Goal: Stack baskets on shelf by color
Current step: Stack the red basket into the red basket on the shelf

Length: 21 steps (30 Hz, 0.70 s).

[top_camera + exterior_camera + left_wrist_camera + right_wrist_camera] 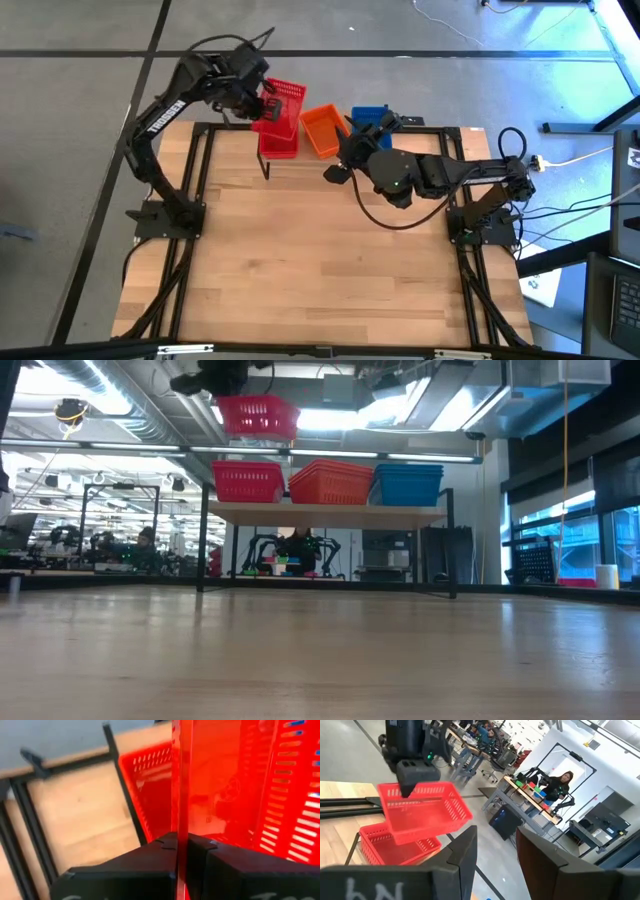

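Note:
My left gripper (258,103) is shut on a red basket (258,415), held in the air above the red stack (247,481) at the left end of the shelf (330,513). An orange stack (332,481) sits mid-shelf and a blue stack (408,484) at its right end, all resting bottom-down on the plank. The right wrist view shows the held basket (422,807) over the red stack (395,845). My right gripper (495,845) is open and holds nothing; it hovers (340,160) just in front of the orange stack (322,128). My left gripper (181,842) pinches the red basket's left long side wall at its rim (180,820), one finger inside the basket and one outside. The fingers come from above, pointing down. The basket is lifted clear, roughly level, its far side free above the red stack (145,775).
The shelf stands along the table's far edge (330,160) on thin black legs (452,545). The wide wooden tabletop (320,260) stretches toward the near edge. Black frame rails (190,200) run down both sides. A person sits at a bench far off in the room (560,782).

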Available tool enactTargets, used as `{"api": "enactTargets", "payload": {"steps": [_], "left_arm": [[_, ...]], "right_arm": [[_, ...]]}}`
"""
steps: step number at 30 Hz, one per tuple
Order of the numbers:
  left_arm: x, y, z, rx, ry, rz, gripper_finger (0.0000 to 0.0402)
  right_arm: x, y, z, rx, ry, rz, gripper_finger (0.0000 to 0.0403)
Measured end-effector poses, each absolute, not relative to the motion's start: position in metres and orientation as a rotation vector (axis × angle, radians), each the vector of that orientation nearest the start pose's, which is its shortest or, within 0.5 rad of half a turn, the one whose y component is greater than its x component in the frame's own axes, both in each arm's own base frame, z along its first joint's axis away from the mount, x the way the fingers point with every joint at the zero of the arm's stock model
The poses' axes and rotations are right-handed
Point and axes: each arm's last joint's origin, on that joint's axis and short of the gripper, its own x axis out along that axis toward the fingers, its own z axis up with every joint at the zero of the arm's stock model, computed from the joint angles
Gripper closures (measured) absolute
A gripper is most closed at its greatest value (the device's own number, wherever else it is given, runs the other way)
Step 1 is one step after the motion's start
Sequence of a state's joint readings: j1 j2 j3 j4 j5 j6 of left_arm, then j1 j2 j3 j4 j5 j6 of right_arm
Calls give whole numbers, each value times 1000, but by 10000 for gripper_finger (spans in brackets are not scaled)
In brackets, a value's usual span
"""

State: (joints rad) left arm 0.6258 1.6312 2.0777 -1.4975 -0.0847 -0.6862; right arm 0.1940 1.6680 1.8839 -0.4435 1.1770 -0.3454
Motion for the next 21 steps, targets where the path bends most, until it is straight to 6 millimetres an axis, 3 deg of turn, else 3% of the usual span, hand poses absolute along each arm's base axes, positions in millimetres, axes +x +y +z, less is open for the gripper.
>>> {"api": "enactTargets", "payload": {"steps": [21], "left_arm": [[250, 200, 398, -1040, 981, 1027, 401]], "right_arm": [[347, 45, 460, -468, 349, -929, 266]]}}
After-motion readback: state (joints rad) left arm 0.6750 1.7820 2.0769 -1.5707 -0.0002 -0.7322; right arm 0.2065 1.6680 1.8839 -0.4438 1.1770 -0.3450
